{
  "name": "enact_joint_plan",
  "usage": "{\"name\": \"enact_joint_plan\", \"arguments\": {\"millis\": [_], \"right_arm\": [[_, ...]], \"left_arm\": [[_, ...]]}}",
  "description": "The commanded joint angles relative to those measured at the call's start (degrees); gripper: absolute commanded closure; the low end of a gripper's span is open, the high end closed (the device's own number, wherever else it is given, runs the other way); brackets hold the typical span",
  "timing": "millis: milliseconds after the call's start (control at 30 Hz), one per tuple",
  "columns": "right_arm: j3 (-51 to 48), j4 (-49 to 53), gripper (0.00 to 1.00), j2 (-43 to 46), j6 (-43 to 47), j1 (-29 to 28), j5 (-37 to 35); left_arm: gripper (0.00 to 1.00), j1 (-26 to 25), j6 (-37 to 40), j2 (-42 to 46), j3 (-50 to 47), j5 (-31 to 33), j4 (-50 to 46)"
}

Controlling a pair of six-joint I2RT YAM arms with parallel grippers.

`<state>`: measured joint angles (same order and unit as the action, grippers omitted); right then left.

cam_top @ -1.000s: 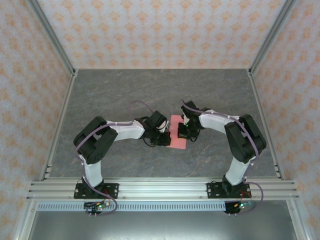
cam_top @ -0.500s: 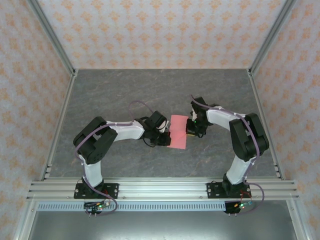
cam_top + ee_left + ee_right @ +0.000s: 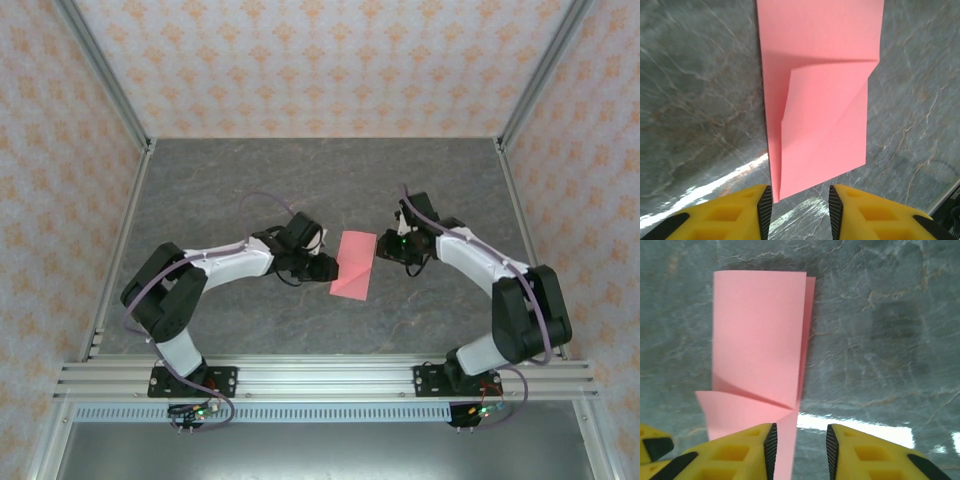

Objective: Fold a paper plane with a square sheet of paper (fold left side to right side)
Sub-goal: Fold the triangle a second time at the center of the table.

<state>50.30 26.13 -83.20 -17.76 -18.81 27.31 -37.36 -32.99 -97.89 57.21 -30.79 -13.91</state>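
Arms pulled back | L tool (image 3: 797,200), R tool (image 3: 800,434) spread | sheet (image 3: 820,100) half-folded, corner creased

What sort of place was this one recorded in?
Most likely a lab robot cell rather than a home or workshop. The left arm and right arm are bolted to an aluminium rail. Patterned backdrop walls box in a grey stone-look tabletop with a folded pink sheet on it.
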Motion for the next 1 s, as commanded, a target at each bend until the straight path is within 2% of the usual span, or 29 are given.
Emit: {"name": "enact_joint_plan", "arguments": {"millis": [0,100,300,567,767,967], "right_arm": [[-3.9,-6.5,0.59,2.6,-4.0,0.1,4.8],[-6.4,-9.0,0.53,4.5,-5.8,0.1,6.7],[-8.8,-9.5,0.52,5.7,-6.1,0.0,7.6],[-10.3,-9.7,0.52,6.8,-6.4,0.0,7.9],[-10.3,-9.5,0.52,7.1,-6.2,0.0,8.0],[-10.2,-10.1,0.52,6.9,-6.3,0.0,8.6]], "left_arm": [[0.6,1.5,0.7,-1.0,1.7,0.3,0.2],[0.59,1.9,1.6,-3.4,3.5,-1.5,1.8],[0.59,1.9,4.2,-8.2,8.2,-5.6,2.8],[0.58,2.0,5.6,-11.2,12.2,-3.9,-0.3],[0.58,2.0,5.9,-13.9,13.2,-5.4,-0.3],[0.6,2.0,6.7,-14.2,13.2,-4.7,-1.0]]}}
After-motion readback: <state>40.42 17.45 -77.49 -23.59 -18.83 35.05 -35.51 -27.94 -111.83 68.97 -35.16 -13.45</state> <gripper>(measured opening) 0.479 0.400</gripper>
